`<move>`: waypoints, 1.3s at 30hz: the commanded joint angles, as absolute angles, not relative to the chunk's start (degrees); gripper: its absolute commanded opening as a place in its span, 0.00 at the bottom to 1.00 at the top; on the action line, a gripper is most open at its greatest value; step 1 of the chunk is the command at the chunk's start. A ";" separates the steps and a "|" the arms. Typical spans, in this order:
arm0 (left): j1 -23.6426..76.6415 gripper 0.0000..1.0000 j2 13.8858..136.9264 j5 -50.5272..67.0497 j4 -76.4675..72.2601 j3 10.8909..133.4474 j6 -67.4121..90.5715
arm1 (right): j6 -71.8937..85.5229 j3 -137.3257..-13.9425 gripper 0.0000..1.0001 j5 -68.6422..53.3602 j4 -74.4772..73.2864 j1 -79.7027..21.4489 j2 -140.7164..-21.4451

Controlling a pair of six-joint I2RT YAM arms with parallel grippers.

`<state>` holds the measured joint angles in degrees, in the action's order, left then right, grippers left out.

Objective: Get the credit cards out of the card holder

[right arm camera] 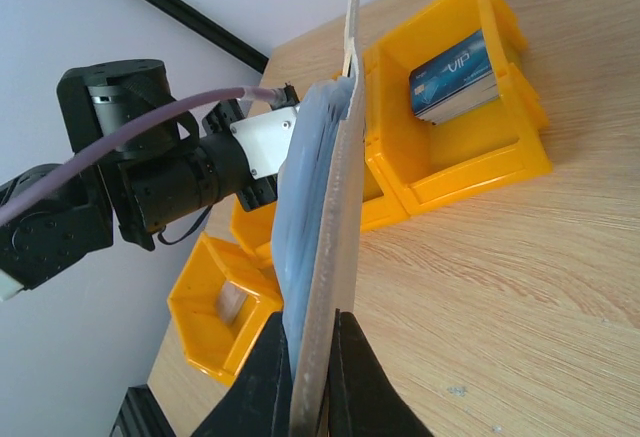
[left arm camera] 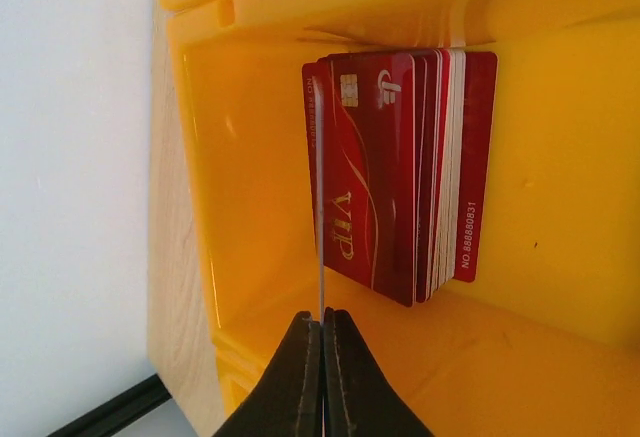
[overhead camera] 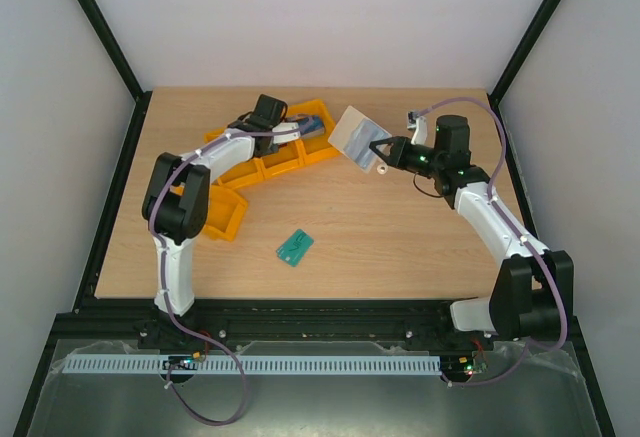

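Observation:
My right gripper [overhead camera: 383, 152] [right arm camera: 325, 332] is shut on the lower edge of the card holder [overhead camera: 353, 137] and holds it above the table. In the right wrist view the card holder [right arm camera: 325, 207] is edge-on, beige outside and pale blue-grey inside. My left gripper [overhead camera: 298, 133] [left arm camera: 322, 322] is shut on one thin credit card [left arm camera: 321, 207], seen edge-on, inside a yellow bin [left arm camera: 560, 337]. A stack of dark red credit cards [left arm camera: 400, 177] stands in that bin just to the right of the held card.
A row of yellow bins [overhead camera: 285, 162] lies at the back left; one holds blue cards [right arm camera: 452, 77]. Another yellow bin [overhead camera: 222, 215] sits by the left arm. A green card [overhead camera: 294, 247] lies on the table in front.

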<state>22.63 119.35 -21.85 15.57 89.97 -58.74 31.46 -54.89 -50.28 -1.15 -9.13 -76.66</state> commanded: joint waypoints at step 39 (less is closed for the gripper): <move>21.38 0.48 123.76 -21.27 13.58 91.72 -56.26 | 30.55 -55.94 0.02 -54.11 0.09 -8.88 -75.55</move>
